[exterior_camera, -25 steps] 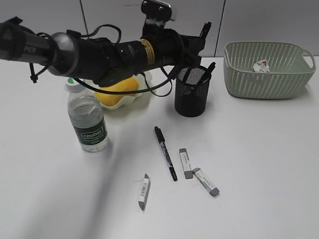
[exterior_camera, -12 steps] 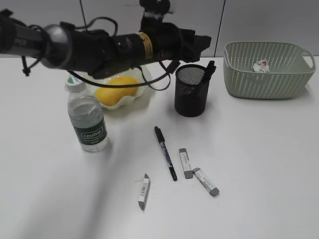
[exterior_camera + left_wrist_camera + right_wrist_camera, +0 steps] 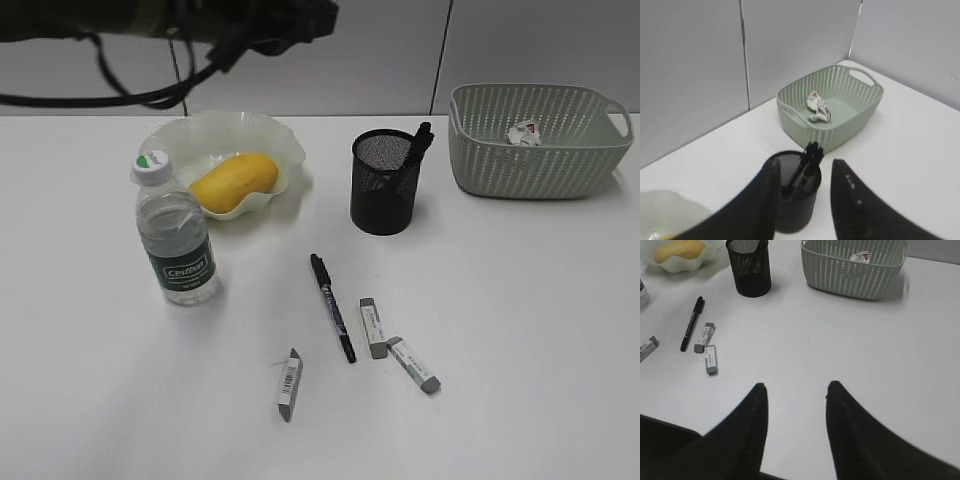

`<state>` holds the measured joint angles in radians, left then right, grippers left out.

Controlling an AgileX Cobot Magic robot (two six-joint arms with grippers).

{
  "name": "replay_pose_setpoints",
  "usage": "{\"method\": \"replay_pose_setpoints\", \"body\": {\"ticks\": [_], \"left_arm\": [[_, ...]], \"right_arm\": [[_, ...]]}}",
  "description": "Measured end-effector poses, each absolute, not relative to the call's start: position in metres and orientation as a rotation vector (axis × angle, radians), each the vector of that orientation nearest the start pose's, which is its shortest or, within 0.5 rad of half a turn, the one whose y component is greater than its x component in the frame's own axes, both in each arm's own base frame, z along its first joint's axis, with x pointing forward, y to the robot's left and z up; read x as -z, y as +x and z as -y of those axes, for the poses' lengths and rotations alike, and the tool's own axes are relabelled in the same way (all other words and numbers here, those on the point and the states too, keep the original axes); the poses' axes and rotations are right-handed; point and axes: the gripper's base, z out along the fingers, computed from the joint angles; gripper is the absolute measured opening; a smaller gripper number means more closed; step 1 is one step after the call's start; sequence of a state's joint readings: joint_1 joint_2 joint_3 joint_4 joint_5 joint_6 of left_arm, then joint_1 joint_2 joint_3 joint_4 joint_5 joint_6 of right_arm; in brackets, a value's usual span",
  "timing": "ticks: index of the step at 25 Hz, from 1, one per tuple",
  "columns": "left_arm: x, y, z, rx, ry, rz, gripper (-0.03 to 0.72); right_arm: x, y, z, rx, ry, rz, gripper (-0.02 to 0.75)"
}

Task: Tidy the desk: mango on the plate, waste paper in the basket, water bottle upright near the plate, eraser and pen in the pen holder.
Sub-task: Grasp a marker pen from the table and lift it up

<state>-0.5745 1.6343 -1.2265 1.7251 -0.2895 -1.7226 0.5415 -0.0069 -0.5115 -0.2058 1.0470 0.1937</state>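
Observation:
The yellow mango [image 3: 233, 182] lies in the wavy green plate [image 3: 290, 140], and the water bottle [image 3: 177, 240] stands upright beside it. Two pens lean inside the black mesh pen holder [image 3: 385, 195]. Another pen [image 3: 332, 306] and three erasers [image 3: 372, 327] [image 3: 413, 364] [image 3: 289, 384] lie on the desk. Waste paper [image 3: 523, 132] sits in the basket [image 3: 540, 150]. My left gripper [image 3: 804, 165] hangs open and empty, high up, left of the pen holder [image 3: 795, 210]. My right gripper [image 3: 797, 386] is open over bare desk, right of the erasers [image 3: 711, 359].
The left arm [image 3: 200, 20] stretches along the top edge of the exterior view. A grey panelled wall backs the desk. White tabletop lies between the pen holder and the basket [image 3: 850, 275] and in front of the erasers.
The left gripper opened and left a pen standing in the pen holder. Its arm then rose and drew back toward the upper left. The right gripper has not moved.

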Motion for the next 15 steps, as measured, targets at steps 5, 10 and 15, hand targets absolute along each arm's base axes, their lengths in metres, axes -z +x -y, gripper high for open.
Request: {"method": "replay_pose_setpoints", "body": {"ticks": [5,10,15], "left_arm": [[-0.306,0.256,0.2,0.587,0.888,-1.802,0.256],[-0.279,0.252,0.172,0.146,0.953,-1.786,0.24],[-0.267,0.259,0.137,-0.239,0.76,-1.956,0.212]], "right_arm": [[-0.283,0.002,0.018,-0.228,-0.337,-1.974,0.321],[-0.283,0.002,0.018,-0.228,-0.337,-1.974,0.321],[-0.283,0.002,0.018,-0.228,-0.337,-1.974,0.321]]}}
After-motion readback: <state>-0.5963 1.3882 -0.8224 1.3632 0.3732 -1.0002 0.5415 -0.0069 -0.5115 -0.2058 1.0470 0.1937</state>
